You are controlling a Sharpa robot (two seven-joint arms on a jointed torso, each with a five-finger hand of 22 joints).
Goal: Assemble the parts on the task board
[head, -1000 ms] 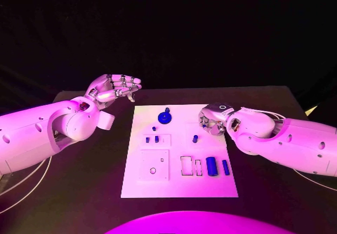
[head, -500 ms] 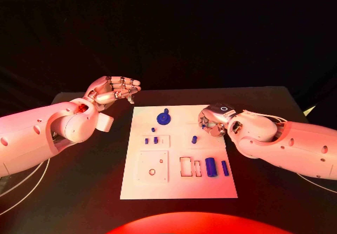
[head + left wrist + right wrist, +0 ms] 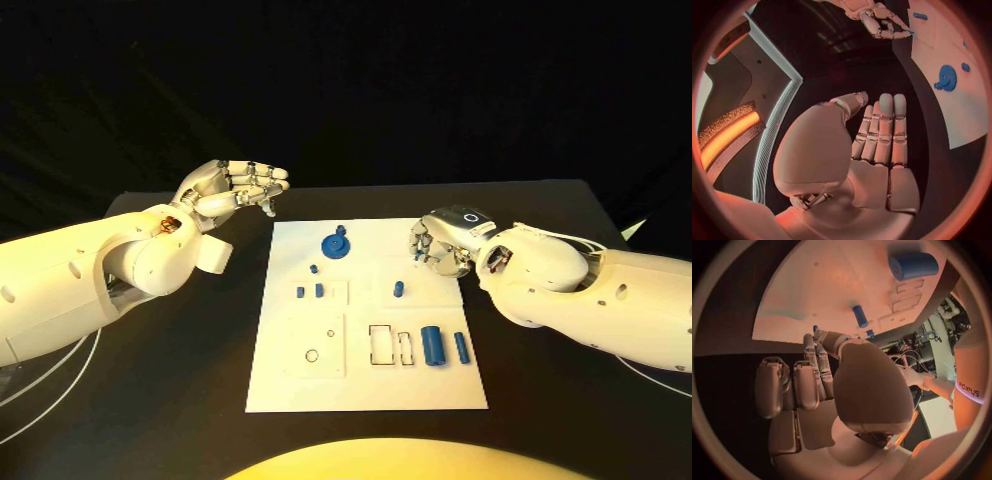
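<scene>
the white board (image 3: 368,380) lies mid-counter (image 3: 173,350) with blue parts on it: a gear (image 3: 335,245) at the far end and a thick cylinder (image 3: 433,345) near the right. the left robot hand (image 3: 235,186) hovers off the board's far left corner, fingers curled, holding nothing. the right robot hand (image 3: 441,245) sits at the board's right edge, fingertips pinching a small blue part (image 3: 421,255).
</scene>
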